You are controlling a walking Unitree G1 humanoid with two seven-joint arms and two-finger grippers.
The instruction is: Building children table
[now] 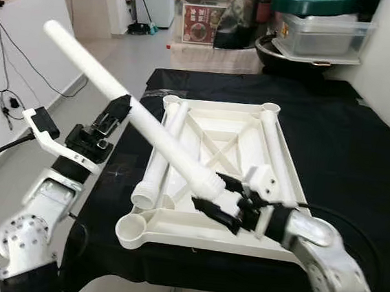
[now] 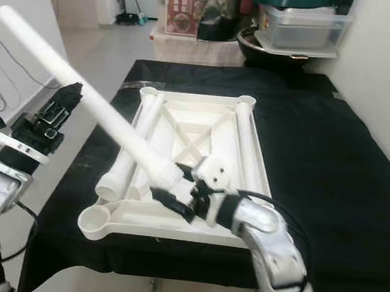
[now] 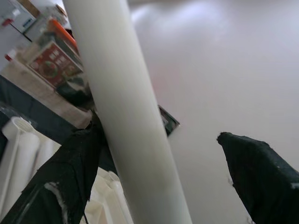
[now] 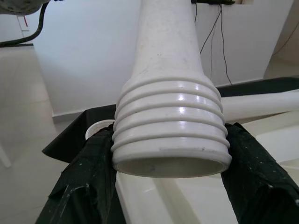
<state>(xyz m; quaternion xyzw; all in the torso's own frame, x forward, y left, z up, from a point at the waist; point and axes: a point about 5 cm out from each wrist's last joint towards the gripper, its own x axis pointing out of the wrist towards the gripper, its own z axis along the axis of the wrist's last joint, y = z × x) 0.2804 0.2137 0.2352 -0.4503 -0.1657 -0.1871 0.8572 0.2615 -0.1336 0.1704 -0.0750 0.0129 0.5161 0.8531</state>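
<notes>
Right wrist view: right gripper (image 4: 170,172) pinches threaded end of leg (image 1: 127,101) over tabletop (image 1: 217,131); left gripper (image 1: 119,111) spread beside shaft; aim threads squarely into near-left socket (image 1: 132,228) before twisting

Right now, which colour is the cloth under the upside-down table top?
Black. The cloth under the white table top shows best in the left eye view.

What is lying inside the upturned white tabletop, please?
Inside the upturned tabletop, loose white legs lie along its sides: one on the left and one on the right, with crossed ribs between. The raised leg and the right tool cover part of the near edge.
</notes>
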